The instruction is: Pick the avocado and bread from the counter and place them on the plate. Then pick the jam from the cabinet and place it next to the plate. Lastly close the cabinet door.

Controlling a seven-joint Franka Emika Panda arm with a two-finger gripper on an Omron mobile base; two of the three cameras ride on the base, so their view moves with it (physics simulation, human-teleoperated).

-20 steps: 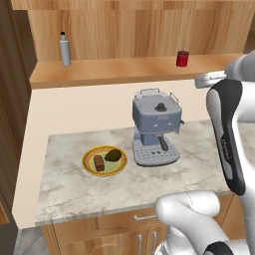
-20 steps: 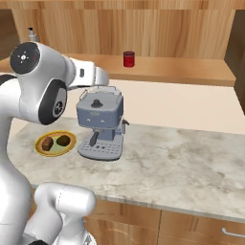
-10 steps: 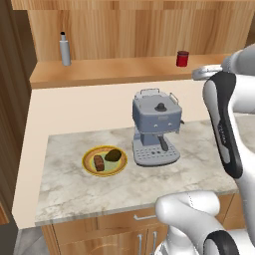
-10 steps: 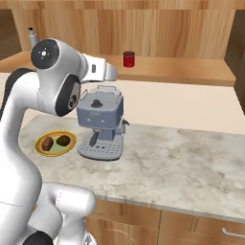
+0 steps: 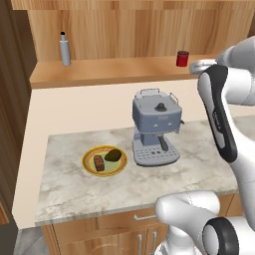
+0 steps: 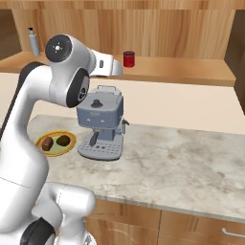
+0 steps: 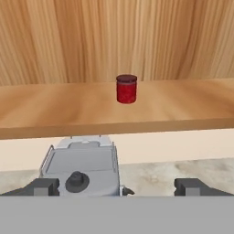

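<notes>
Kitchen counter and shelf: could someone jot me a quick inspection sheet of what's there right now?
Surface: marbled counter, tidy.
Job's things: avocado and bread lie on the plate; red jam jar stands upright on the cabinet shelf.
Clutter: coffee machine right of the plate; grey bottle at the shelf's left end.
Grippers: gripper open, empty, facing the jar, short of it.
Cables: nothing seen.
Surroundings: wood-grain cabinet back, drawers below.

Cream wall [image 5: 89, 107] runs behind the grey coffee machine [image 5: 154, 127]; wood-grain back panel [image 7: 114, 36] above it, wooden drawers [image 6: 191, 225] below, dark floor [image 5: 30, 244] lower-left.
</notes>
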